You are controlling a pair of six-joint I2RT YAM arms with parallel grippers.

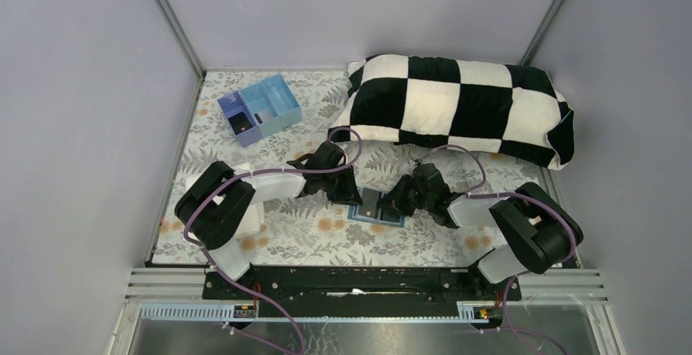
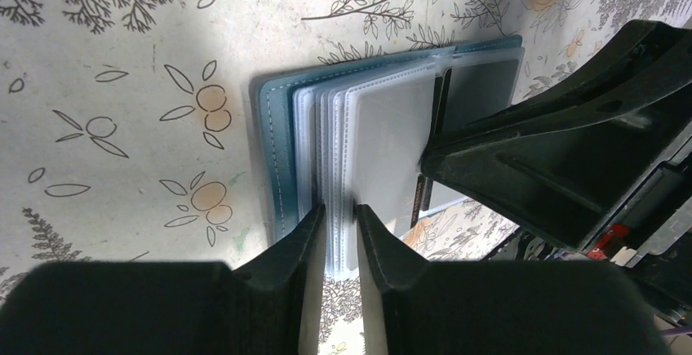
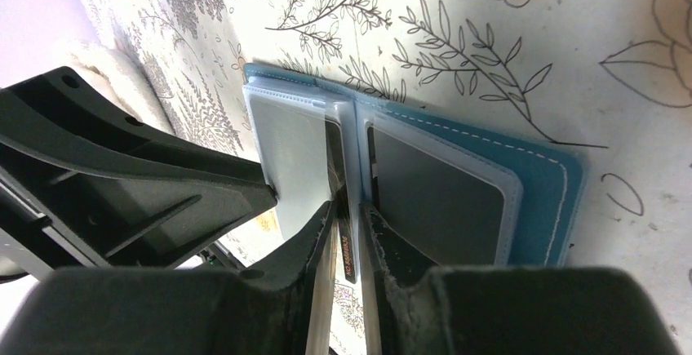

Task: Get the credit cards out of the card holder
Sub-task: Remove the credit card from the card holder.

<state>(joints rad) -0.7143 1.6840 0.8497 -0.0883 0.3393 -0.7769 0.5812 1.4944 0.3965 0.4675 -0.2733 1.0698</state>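
Observation:
The light-blue card holder [image 1: 377,209] lies open on the floral cloth between both grippers. In the left wrist view its blue cover [image 2: 277,126] and a stack of clear sleeves [image 2: 383,135] show. My left gripper [image 2: 339,218] is shut on the near edge of the sleeves. In the right wrist view the holder [image 3: 547,200] has a dark grey card [image 3: 432,192] in its right pocket. My right gripper [image 3: 347,223] is shut on the edge of a dark credit card [image 3: 348,253] standing at the holder's fold. In the top view the left gripper [image 1: 347,195] and right gripper [image 1: 397,203] meet over the holder.
A blue-and-purple compartment tray [image 1: 259,108] stands at the back left with a dark item in it. A black-and-white checkered pillow [image 1: 457,106] lies across the back right. Grey walls close in the cloth on three sides.

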